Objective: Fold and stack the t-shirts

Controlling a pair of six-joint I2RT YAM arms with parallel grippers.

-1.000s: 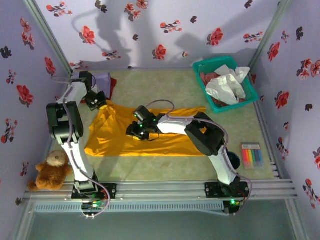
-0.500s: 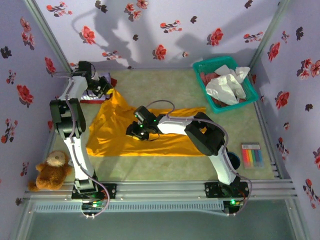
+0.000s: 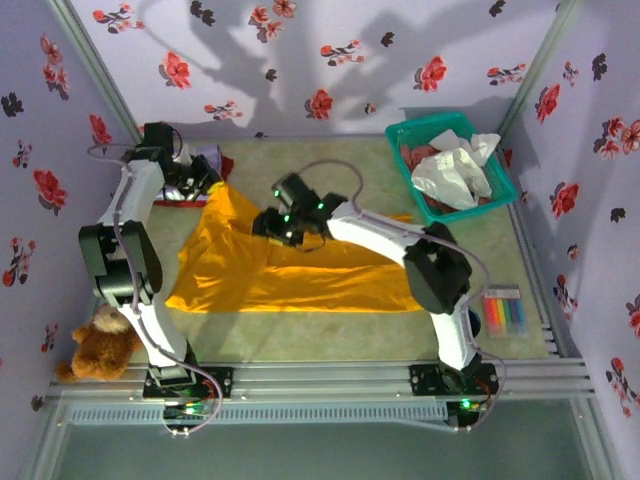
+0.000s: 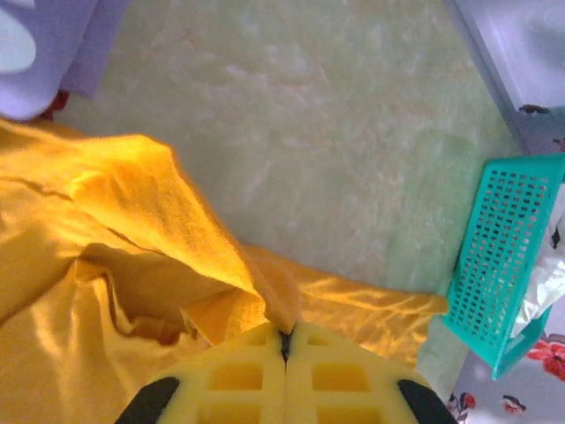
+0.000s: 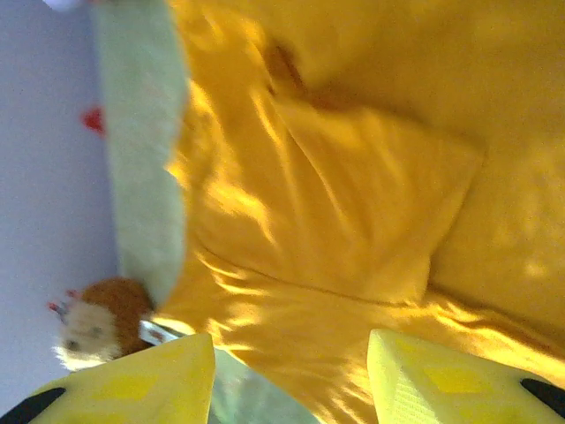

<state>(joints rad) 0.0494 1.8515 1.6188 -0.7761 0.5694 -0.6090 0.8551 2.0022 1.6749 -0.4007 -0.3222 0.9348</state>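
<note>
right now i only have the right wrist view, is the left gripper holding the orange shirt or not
observer: yes, the left gripper is shut on an edge of the orange shirt, with the cloth pinched between its pads.
operator: where is that edge
observer: at the far left, pulled up off the surface, close beside the lavender shirt.
operator: anything else waiting to be folded
observer: a teal basket at the far right holds white cloth and reddish cloth.
</note>
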